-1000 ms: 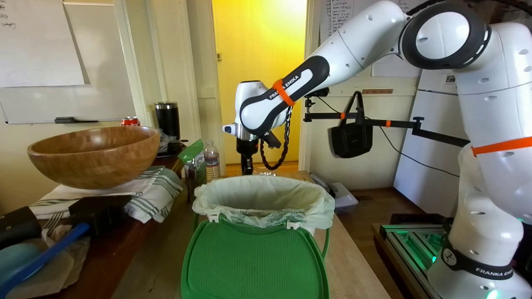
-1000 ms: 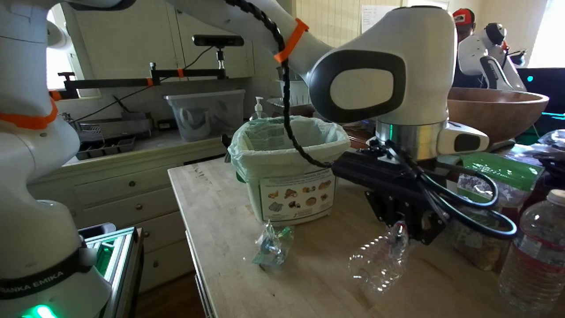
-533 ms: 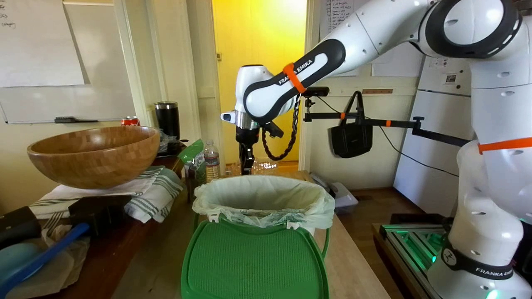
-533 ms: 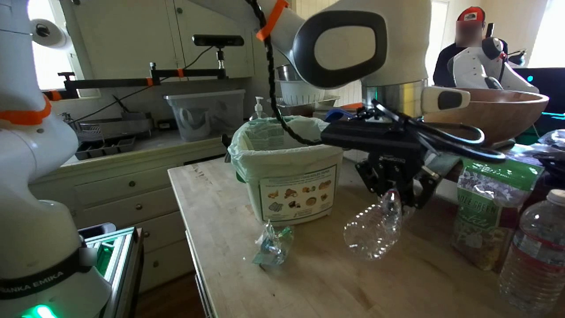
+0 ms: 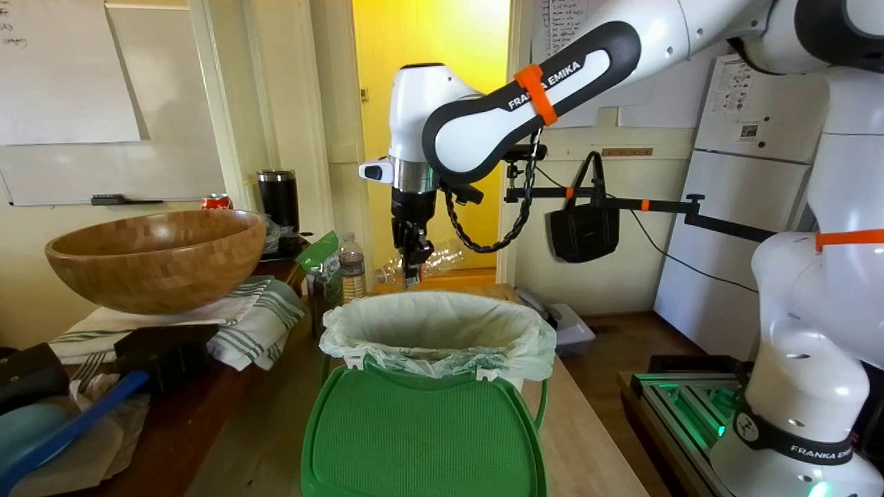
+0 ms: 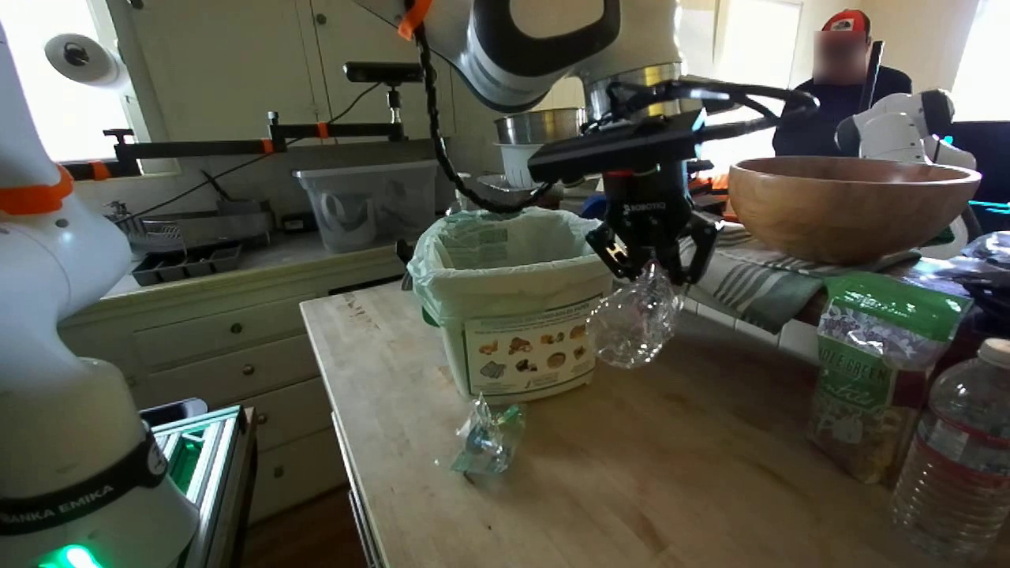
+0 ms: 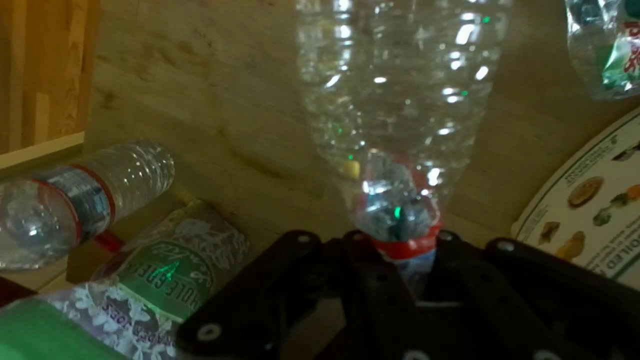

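Wrist view: the gripper (image 7: pixel 401 242) is closed round a clear plastic bottle (image 7: pixel 400 95), pinching it at its red-edged label (image 7: pixel 400 217); in an exterior view this bottle hangs in the air near the printed side of the lined bin (image 6: pixel 521 304); a crumpled wrapper (image 6: pixel 488 443) lies near that same side; a green-topped bag (image 6: pixel 876 394) and an upright second bottle (image 6: pixel 955 465) stand farther from the bin.
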You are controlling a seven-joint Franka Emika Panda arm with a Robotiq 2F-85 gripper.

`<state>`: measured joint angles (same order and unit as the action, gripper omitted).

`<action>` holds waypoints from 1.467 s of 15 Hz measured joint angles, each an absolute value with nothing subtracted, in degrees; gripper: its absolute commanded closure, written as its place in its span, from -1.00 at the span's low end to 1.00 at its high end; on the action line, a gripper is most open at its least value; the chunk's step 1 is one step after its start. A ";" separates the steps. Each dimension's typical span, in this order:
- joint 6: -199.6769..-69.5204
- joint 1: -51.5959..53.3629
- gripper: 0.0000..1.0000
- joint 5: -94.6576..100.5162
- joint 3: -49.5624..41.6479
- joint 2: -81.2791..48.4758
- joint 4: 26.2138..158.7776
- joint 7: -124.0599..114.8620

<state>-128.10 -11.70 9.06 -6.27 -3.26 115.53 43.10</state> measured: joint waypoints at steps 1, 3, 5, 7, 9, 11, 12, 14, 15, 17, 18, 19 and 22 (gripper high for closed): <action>-128.07 -10.86 0.80 10.54 -6.07 -2.08 116.25 43.10; -128.06 -9.33 0.79 13.30 -5.62 0.11 117.53 43.11; -128.06 -8.04 0.76 16.02 -5.16 2.02 118.62 43.15; -128.06 -6.95 0.75 18.91 -4.57 3.94 119.85 43.25; -128.06 -5.89 0.73 21.33 -3.93 5.84 121.17 43.82; -128.06 -4.91 0.69 23.58 -3.22 7.58 122.47 44.42; -128.06 -4.43 0.69 24.77 -2.80 8.38 123.09 44.78; -128.06 -3.45 0.63 27.58 -1.93 9.78 124.34 45.36; -128.06 -3.03 0.60 28.95 -1.44 10.39 124.99 45.67; -128.06 -2.14 0.59 32.08 -0.50 11.28 126.26 46.54; -128.06 -1.79 0.53 33.83 0.01 11.55 126.91 46.78; -128.07 -1.40 0.56 35.76 0.46 11.78 127.56 46.99; -128.24 -0.27 0.46 41.78 1.68 11.89 129.47 47.20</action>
